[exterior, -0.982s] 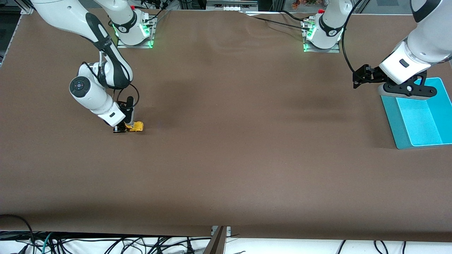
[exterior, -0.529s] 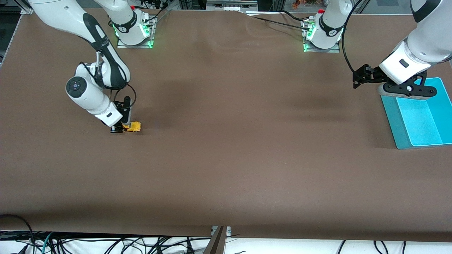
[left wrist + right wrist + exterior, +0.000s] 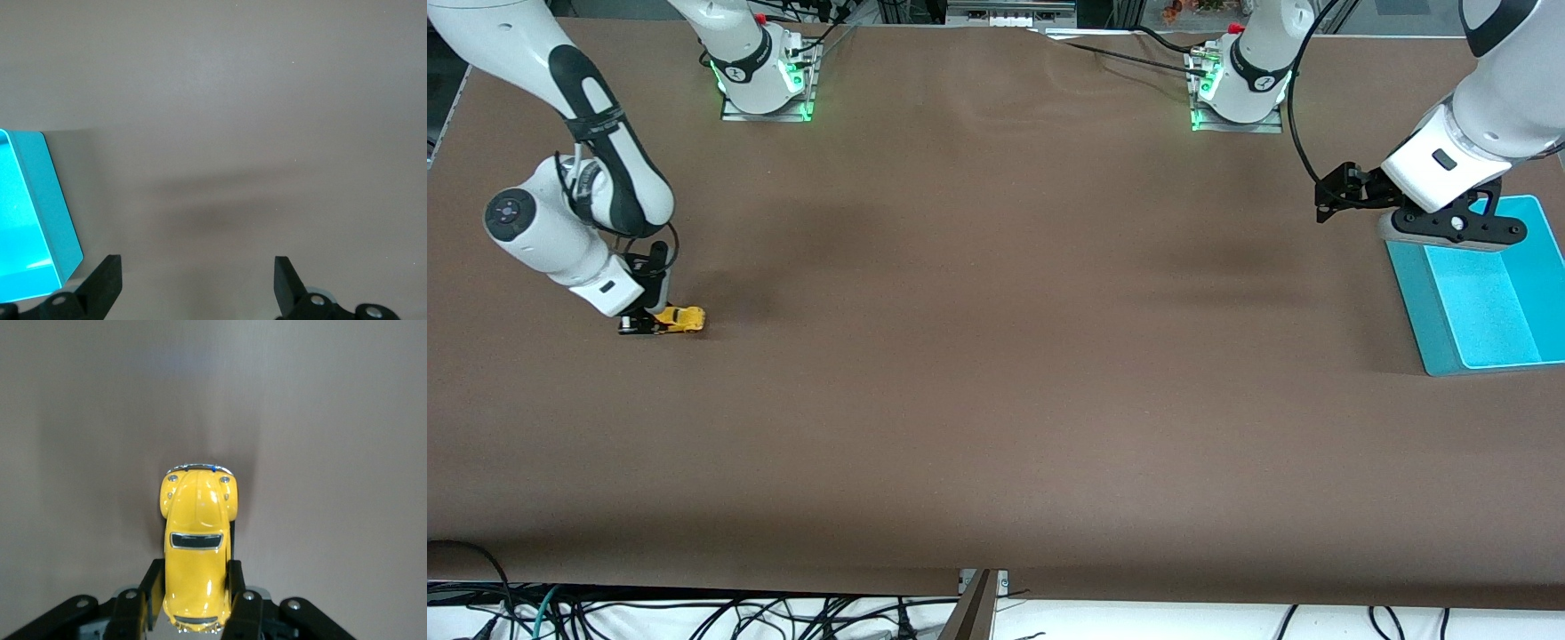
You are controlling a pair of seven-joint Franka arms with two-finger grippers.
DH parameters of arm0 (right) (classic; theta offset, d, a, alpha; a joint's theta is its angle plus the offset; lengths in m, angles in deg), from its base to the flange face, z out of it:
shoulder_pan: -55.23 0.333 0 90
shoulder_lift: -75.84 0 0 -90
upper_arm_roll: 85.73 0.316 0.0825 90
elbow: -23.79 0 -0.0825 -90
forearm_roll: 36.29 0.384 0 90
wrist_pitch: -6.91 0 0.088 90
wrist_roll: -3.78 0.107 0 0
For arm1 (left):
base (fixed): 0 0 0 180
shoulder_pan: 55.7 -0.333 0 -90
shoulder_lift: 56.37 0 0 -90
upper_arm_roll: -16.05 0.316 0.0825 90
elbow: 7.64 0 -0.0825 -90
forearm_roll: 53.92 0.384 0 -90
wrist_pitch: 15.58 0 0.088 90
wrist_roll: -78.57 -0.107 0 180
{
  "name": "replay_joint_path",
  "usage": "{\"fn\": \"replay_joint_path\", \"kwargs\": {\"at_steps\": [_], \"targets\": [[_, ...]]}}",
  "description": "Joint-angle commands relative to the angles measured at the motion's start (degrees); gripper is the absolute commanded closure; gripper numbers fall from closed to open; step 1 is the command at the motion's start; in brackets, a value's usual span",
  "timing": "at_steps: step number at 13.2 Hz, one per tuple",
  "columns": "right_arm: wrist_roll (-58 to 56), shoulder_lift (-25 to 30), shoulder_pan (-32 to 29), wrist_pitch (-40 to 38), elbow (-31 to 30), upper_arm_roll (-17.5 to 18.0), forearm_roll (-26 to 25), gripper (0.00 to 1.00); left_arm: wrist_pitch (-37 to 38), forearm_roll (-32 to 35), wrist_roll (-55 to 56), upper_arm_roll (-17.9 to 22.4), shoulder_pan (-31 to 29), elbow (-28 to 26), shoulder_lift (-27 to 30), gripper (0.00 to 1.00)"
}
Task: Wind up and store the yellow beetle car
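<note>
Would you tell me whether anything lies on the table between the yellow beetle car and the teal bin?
Nothing visible does. The right gripper is shut on the yellow beetle car at the right arm's end; bare brown table runs to the teal bin, over whose edge the left gripper waits, open.

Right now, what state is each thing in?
yellow beetle car: upright on the table, clamped at its sides.
right end effector: shut on the car, down at the table.
left end effector: open, waiting over the bin's edge.
teal bin: empty.
</note>
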Motion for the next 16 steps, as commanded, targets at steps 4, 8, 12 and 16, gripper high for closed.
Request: {"fn": "replay_joint_path", "kwargs": {"at_steps": [4,8,12,16], "targets": [[-1.6,-4.1,-1.5,0.8,0.9,0.8,0.4,0.00,1.7,-0.2,0.7,-0.1,0.1,1.6,-0.8,0.00],[-1.4,-2.6,-1.3,0.0,1.7,1.6,0.8,0.00,1.9,-0.2,0.6,-0.1,0.1,1.6,-0.8,0.00],[-1.3,-1.8,-1.3,-1.5,2.4,1.7,0.9,0.00,2.1,-0.5,0.7,-0.1,0.1,1.6,-0.8,0.00],[2.4,-1.6,-1.2,-9.9,8.1,2.6,2.4,0.00,2.2,-0.5,0.7,-0.1,0.1,1.6,-0.8,0.00]]}}
